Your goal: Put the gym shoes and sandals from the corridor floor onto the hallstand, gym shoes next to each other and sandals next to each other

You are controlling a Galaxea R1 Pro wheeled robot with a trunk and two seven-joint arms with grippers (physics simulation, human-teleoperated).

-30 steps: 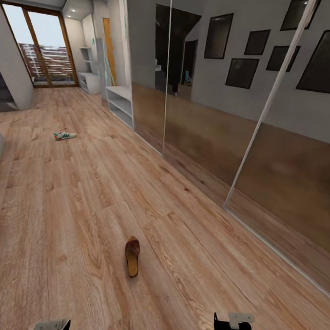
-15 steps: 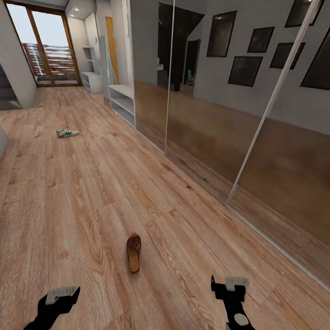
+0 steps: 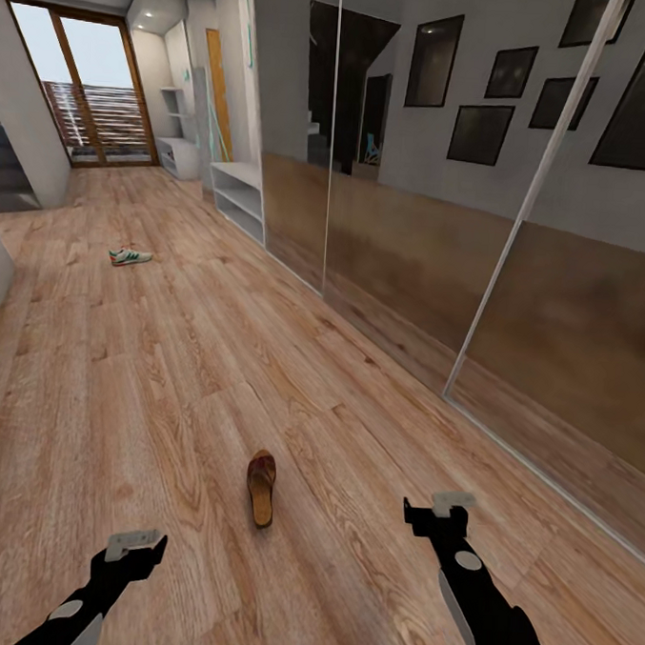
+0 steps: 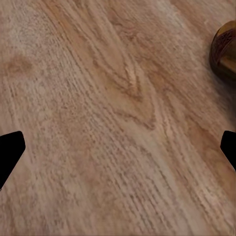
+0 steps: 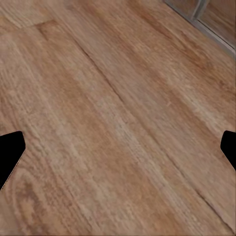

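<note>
Corridor w/ wood floor (image 3: 166, 389) and mirrored wardrobe doors (image 3: 478, 275) along the right. One brown sandal (image 3: 261, 487) lies on the floor between both arms, just ahead. One white-green gym shoe (image 3: 130, 255) lies far off. White shoe rack (image 3: 236, 200) stands by the wall further back. Left hand (image 3: 137, 546) and right hand (image 3: 440, 511) hover low, both spread wide, holding nothing.
</note>
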